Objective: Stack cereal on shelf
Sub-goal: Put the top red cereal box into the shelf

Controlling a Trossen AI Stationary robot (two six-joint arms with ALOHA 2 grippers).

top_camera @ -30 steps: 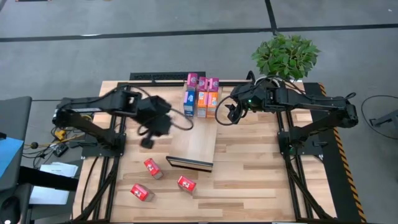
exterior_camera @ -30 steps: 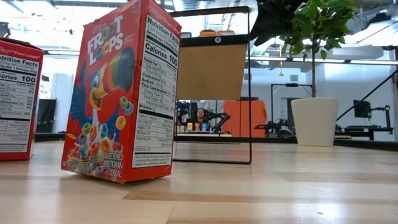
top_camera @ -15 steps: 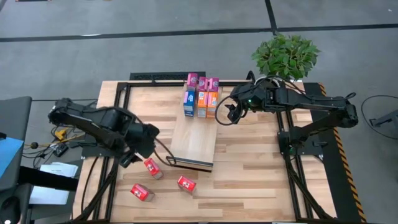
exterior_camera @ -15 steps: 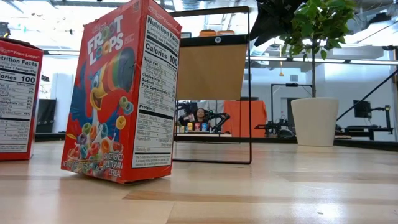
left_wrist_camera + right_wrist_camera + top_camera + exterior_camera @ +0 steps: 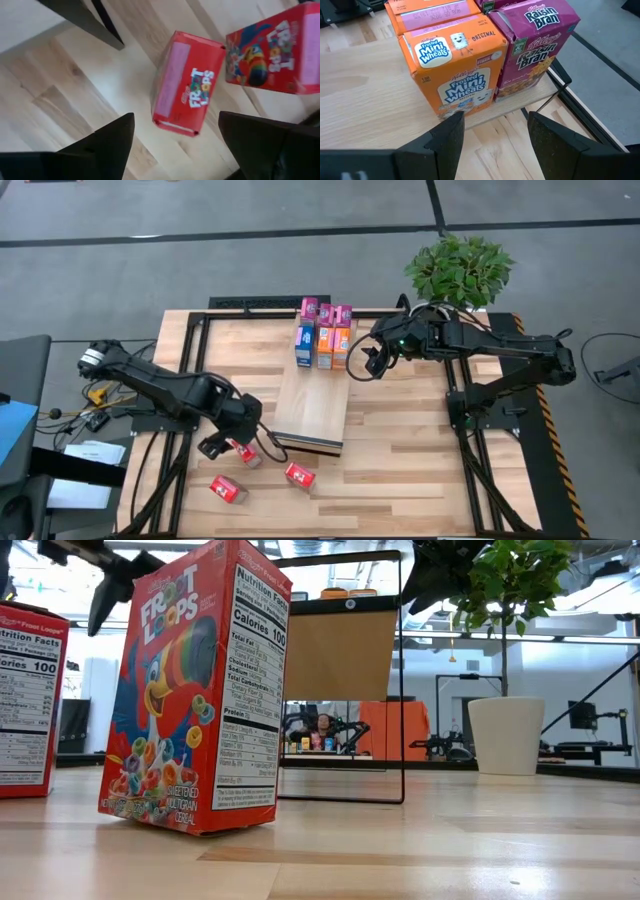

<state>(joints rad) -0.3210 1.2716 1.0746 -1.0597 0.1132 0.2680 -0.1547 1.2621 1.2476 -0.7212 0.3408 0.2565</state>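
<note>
**A:** Starting at the left of the table, what is the left gripper point(image 5: 228, 443) doing there?

**B:** It hangs over the nearest small red cardboard Froot Loops box point(image 5: 184, 82), fingers spread wide with nothing between them. I'd judge it is lining up for a pick: its wrist camera has that box framed between the two dark fingertips point(image 5: 112, 137), the gap looking wide enough to straddle it.

**A:** And the other red ones?

**B:** Three red boxes stand on the slatted tabletop, off the shelf. One is under the gripper; a second red box point(image 5: 228, 490) sits nearer the front edge, and a third red box point(image 5: 299, 475) is just in front of the dark end face of the long pale wooden block serving as the shelf point(image 5: 318, 415). They are the remaining stock, I think.

**A:** What is already stacked?

**B:** At the shelf's far end, a blue box point(image 5: 304, 345), two orange Frosted Mini-Wheats boxes point(image 5: 452, 72) and magenta-purple Raisin Bran boxes point(image 5: 535, 42) are packed touching. That leaves the near plank bare, likely for the red ones.

**A:** And the right side?

**B:** The right gripper point(image 5: 362, 366) waits just beside that cluster, open and empty, facing the orange and purple boxes. It looks parked clear of the left arm's route. A green potted plant point(image 5: 458, 270) stands behind it.
</note>
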